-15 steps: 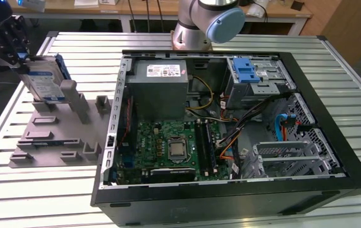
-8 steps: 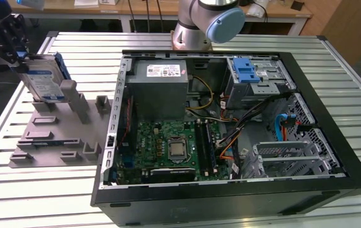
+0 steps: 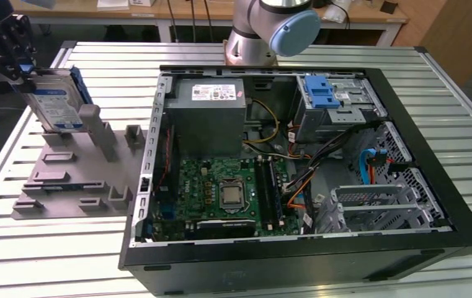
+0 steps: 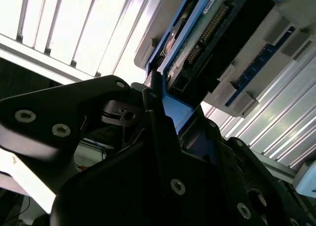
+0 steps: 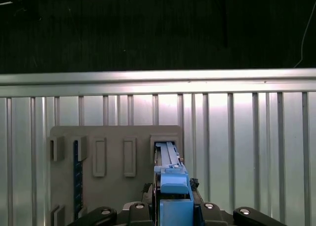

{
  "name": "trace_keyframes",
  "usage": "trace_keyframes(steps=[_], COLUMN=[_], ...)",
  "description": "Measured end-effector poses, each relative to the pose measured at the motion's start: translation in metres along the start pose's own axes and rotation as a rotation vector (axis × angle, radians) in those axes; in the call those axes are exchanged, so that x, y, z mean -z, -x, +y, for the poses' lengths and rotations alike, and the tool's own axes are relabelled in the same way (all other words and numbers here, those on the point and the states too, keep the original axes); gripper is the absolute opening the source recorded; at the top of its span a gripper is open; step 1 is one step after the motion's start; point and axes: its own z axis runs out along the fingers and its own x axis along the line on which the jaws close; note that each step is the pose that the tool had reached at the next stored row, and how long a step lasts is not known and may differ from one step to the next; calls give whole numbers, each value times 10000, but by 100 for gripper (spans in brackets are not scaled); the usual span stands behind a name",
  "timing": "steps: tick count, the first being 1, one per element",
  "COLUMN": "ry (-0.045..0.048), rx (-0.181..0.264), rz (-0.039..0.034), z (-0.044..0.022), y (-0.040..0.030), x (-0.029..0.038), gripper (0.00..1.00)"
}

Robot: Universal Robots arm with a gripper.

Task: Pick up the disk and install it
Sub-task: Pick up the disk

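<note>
The disk (image 3: 54,105) stands on edge, tilted, at the far corner of the grey rack (image 3: 79,186) on the exterior view's left, well apart from the open case (image 3: 434,180). Its lower end sits at a rack slot; I cannot tell whether it touches. In both wrist views the blue bracket (image 5: 173,186) frames the disk, its connector end facing the second wrist view. The rack lies on the slatted table (image 3: 236,273) and also holds a thin blue strip (image 5: 76,171) in another slot. The case holds a grey power supply (image 3: 211,118), a green board (image 3: 227,192), a metal cage (image 3: 335,102) with a blue latch, and cables (image 3: 302,161). My gripper (image 3: 22,71) is clamped on the disk's upper end, its black fingers (image 4: 154,122) pressed against the bracket.
</note>
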Motion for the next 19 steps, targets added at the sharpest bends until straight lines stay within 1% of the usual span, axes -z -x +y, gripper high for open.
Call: trace_keyframes(steps=[7,19], ry=[-1,-1], rx=[0,0], rz=[-1,0], z=[0,0], y=[0,-1], x=[55,113], gripper=[36,36])
